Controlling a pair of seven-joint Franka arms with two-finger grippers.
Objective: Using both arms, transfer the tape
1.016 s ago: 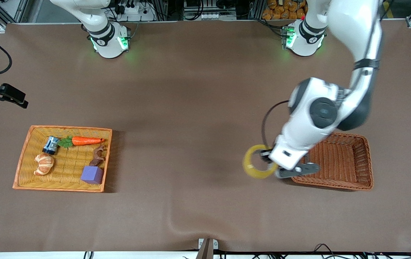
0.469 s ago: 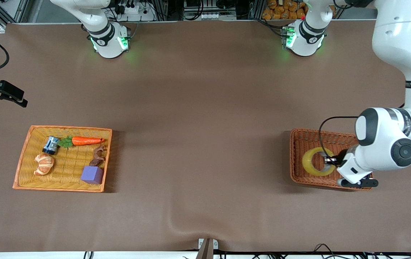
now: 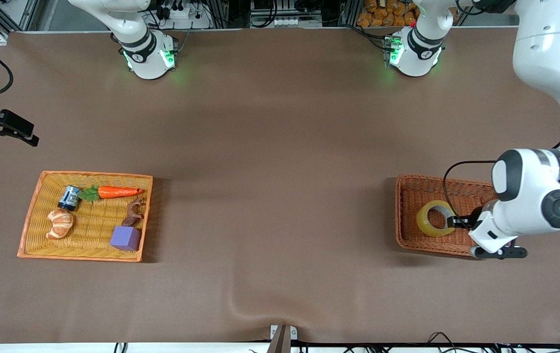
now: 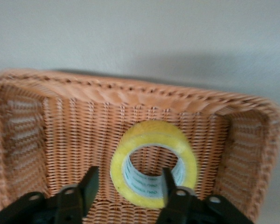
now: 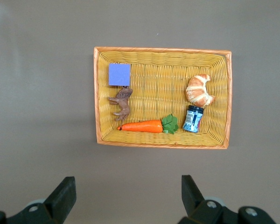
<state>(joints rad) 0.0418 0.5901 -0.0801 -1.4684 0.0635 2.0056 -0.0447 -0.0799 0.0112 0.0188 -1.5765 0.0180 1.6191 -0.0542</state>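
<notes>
The tape (image 3: 434, 218), a yellowish roll with a grey-white core, lies tilted in the brown wicker basket (image 3: 399, 211) at the left arm's end of the table. My left gripper (image 3: 454, 221) is low over this basket, right beside the roll. In the left wrist view the tape (image 4: 151, 140) rests on the basket (image 4: 130, 95) floor. My left gripper (image 4: 129, 184) is open, one finger (image 4: 89, 185) outside the roll and the other by its core, not pressing it. My right gripper (image 3: 8, 128) is open and empty (image 5: 128, 196), waiting high beside the yellow basket at the right arm's end.
A yellow wicker basket (image 3: 29, 215) at the right arm's end holds a croissant toy (image 3: 60, 224), a small jar (image 3: 69, 197), a carrot (image 3: 119, 191), a brown animal figure (image 3: 134, 212) and a purple block (image 3: 125, 238). It also shows in the right wrist view (image 5: 163, 50).
My left arm carried the tape from beside the brown basket to over it, then lowered it inside. The fingers have opened off the roll. The right arm has hardly moved.
</notes>
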